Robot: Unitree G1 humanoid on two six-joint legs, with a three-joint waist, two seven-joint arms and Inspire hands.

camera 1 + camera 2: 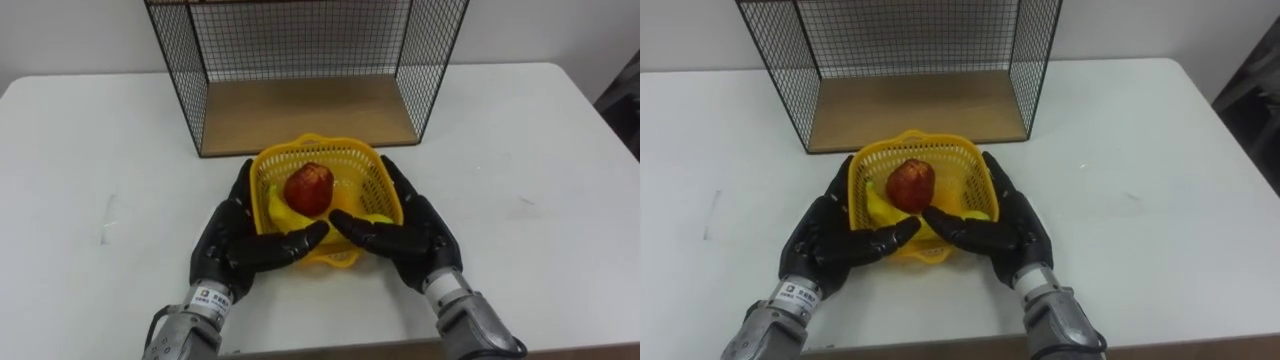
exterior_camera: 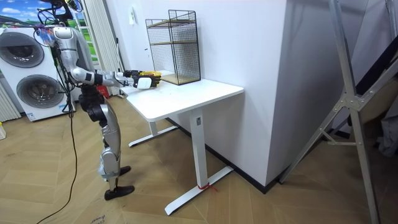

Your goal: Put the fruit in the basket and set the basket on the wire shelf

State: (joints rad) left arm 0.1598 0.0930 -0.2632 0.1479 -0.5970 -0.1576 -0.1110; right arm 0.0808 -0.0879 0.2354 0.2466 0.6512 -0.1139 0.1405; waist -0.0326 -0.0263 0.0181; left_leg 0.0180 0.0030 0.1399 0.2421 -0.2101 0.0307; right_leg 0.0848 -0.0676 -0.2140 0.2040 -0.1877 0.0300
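"Where does your fruit sit right now?"

"Both pieces lie in the yellow plastic basket (image 1: 345, 160): the round red apple (image 1: 308, 188) in the middle and the curved yellow banana (image 1: 282, 212) just beside it, toward your left and the near wall."

"And the basket itself?"

"On the white rectangular table (image 1: 80, 150), just in front of the black wire shelf (image 1: 300, 40) with its flat wooden floor (image 1: 305, 110) – near the shelf's open side, but outside it. Whether the basket rests on the table or is raised a little, you cannot tell from these views."

"How are your hands?"

"Your black left hand (image 1: 232, 235) is open at the basket's left side, fingers laid along the wall and thumb bent across the near rim. Your black right hand (image 1: 412, 232) mirrors it on the right side – the two thumbs nearly meet at the front."

"Where are you standing?"

"At the table's end on the room view's left, upright, both arms stretched forward over the top."
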